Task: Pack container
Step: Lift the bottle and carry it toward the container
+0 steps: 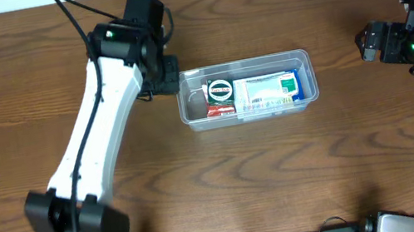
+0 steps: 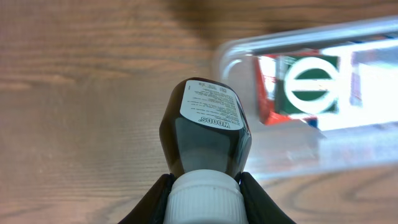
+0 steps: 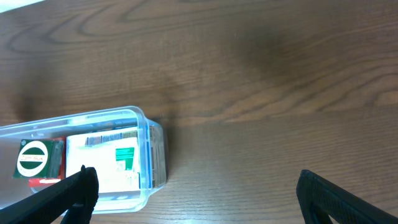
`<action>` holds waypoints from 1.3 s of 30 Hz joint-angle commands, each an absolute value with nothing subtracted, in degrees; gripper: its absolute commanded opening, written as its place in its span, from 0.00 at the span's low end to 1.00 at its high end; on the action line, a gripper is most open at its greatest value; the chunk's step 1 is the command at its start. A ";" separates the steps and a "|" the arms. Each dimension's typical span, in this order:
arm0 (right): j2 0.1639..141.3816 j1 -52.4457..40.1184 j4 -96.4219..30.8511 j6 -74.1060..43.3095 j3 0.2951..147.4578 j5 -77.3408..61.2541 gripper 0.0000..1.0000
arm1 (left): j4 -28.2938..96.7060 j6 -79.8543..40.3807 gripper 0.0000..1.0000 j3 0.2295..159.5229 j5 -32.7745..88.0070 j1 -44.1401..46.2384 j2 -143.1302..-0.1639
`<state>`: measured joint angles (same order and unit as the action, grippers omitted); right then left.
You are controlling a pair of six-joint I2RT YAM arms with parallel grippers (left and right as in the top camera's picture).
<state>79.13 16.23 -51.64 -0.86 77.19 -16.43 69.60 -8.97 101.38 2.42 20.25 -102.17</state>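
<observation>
My left gripper (image 2: 204,186) is shut on the white ribbed cap (image 2: 204,202) of a dark bottle (image 2: 208,134) with a white label, held above the wood just left of the container (image 2: 292,152). The container (image 1: 309,75) is a clear tub at the table's middle, holding a red box with a green-and-white round logo (image 1: 220,91) and a white-and-green packet (image 1: 268,90). In the overhead view the left gripper (image 1: 163,76) sits at the tub's left end and hides the bottle. My right gripper (image 1: 363,44) stands open and empty, off to the tub's right (image 3: 196,186).
The tub's right end (image 3: 146,134) shows at the lower left of the right wrist view, with bare wood table (image 3: 261,93) beyond it. The left arm (image 1: 99,125) slants across the table's left half.
</observation>
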 commanded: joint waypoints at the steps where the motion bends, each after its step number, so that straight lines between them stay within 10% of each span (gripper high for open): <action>1: 79.09 16.53 -51.70 -1.21 77.95 -16.29 0.99 | 69.93 -3.79 0.27 102.04 2.50 22.09 -97.67; 39: 79.09 16.53 -51.72 -1.21 77.95 -16.29 0.99 | 68.18 22.94 0.27 101.47 6.87 24.47 -112.81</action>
<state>79.13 16.23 -51.64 -0.84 77.19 -16.40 68.45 21.69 101.38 6.20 24.23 -111.92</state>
